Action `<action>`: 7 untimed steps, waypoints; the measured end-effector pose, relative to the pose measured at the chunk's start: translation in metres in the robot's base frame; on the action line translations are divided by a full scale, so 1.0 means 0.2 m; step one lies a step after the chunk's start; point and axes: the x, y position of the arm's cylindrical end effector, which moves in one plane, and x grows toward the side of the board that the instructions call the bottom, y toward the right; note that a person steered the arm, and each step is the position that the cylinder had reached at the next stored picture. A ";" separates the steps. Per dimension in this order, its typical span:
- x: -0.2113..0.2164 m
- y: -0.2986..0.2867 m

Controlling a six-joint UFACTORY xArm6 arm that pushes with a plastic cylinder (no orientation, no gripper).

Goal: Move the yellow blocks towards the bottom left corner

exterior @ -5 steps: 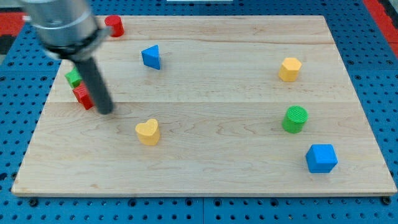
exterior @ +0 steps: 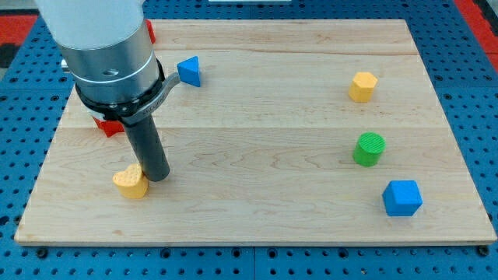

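Observation:
A yellow heart-shaped block (exterior: 130, 183) lies near the board's bottom left. My tip (exterior: 156, 177) touches its right side. A second yellow block, hexagonal (exterior: 362, 85), sits at the view's upper right, far from the tip. The arm's grey body (exterior: 105, 47) fills the upper left and hides part of the board there.
A blue triangular block (exterior: 189, 71) lies at the top middle-left. A red block (exterior: 107, 126) peeks from under the arm at the left; another red block (exterior: 149, 31) shows at the top edge. A green cylinder (exterior: 369, 148) and a blue cube (exterior: 401, 197) sit at the right.
The yellow heart has slid left and slightly down, toward the bottom left corner. My tip has moved right and down, now against the heart's right side. The arm's body now hides the green block.

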 end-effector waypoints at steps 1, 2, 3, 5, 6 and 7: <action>0.00 0.00; 0.00 0.00; -0.22 0.31; -0.40 1.35; -0.51 1.80; -0.77 1.78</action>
